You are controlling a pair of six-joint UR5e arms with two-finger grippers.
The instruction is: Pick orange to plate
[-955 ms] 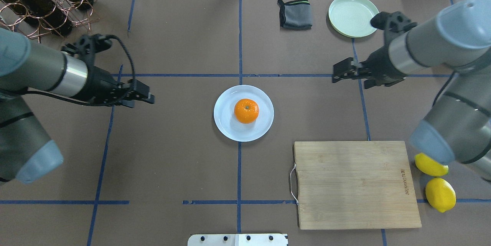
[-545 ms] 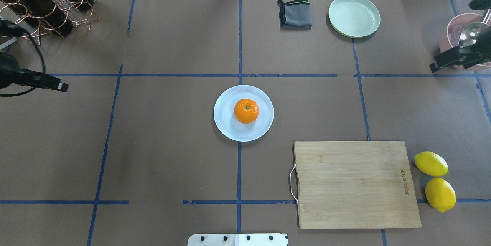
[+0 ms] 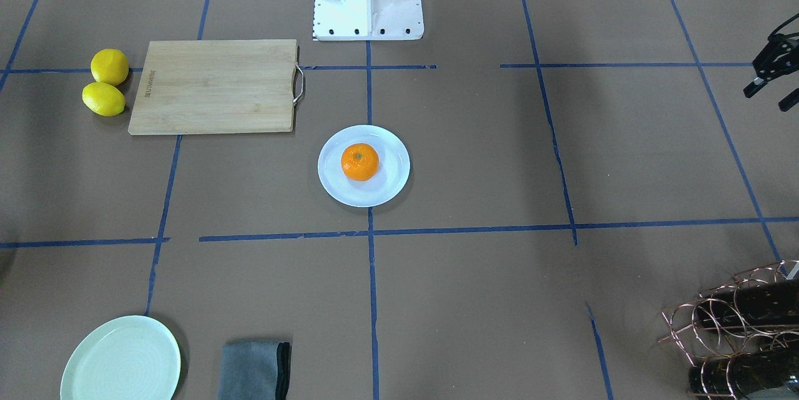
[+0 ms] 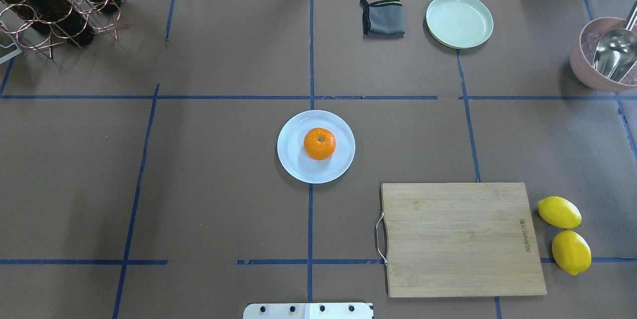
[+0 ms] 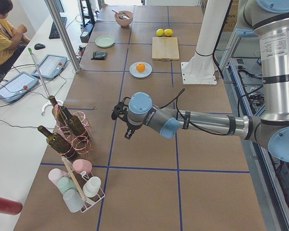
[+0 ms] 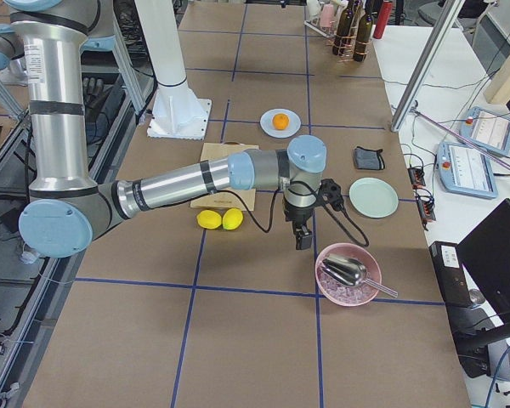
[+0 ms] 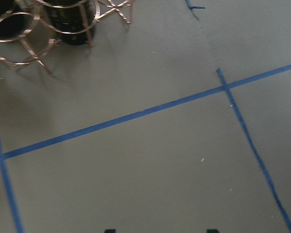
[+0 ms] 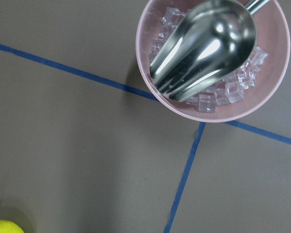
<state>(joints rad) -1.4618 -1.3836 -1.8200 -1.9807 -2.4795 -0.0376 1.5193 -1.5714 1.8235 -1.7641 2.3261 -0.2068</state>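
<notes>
The orange sits on the middle of the white plate, at the table's centre, also seen as orange on plate. No gripper touches either. My left gripper hangs open and empty far off toward the table's left end, near the wine rack; its two fingertips stand wide apart in the left wrist view. My right gripper hovers close to the pink bowl, far from the plate. It is open.
A mint-green plate and a folded grey cloth lie at the back right. A wooden cutting board and two lemons lie front right. The pink bowl holds ice and a metal scoop.
Both arms have pulled outward and left the overhead view, the left one to the left, the right one to the right. The orange and the plate have not moved.
</notes>
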